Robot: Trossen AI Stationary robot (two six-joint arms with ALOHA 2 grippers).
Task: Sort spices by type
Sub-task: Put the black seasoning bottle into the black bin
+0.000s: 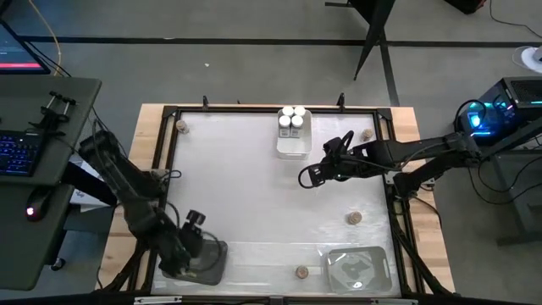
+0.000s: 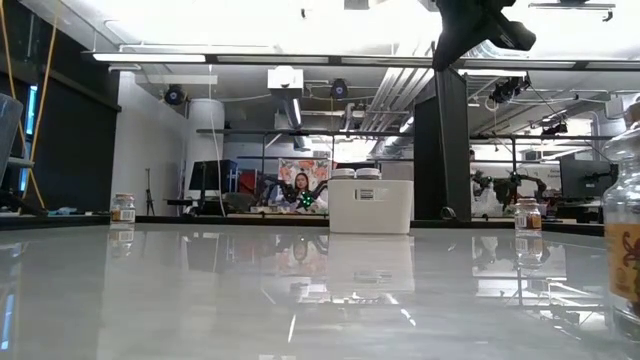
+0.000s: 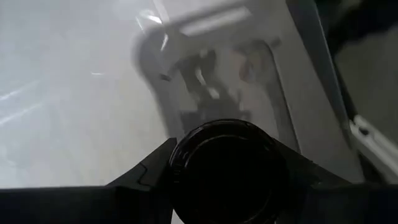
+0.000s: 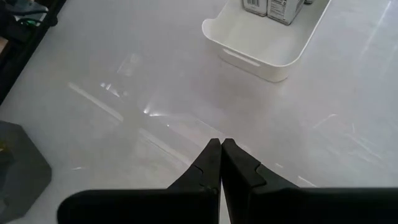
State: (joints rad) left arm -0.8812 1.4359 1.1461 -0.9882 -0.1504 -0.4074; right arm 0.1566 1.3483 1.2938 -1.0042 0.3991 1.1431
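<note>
I am seeing left gripper (image 1: 196,227) clamping 1 black-topped jar (image 3: 227,168), lower left; right gripper (image 1: 306,178) closed, centre, empty.

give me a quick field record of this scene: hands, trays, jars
left hand: shut on a black-topped jar, over the grey tray at the near left corner
right hand: shut, empty, over mid-table
white tray: far side, holds white-topped jars
clear tray: near right
loose brown-topped jars: right side, near edge, and far corners
</note>
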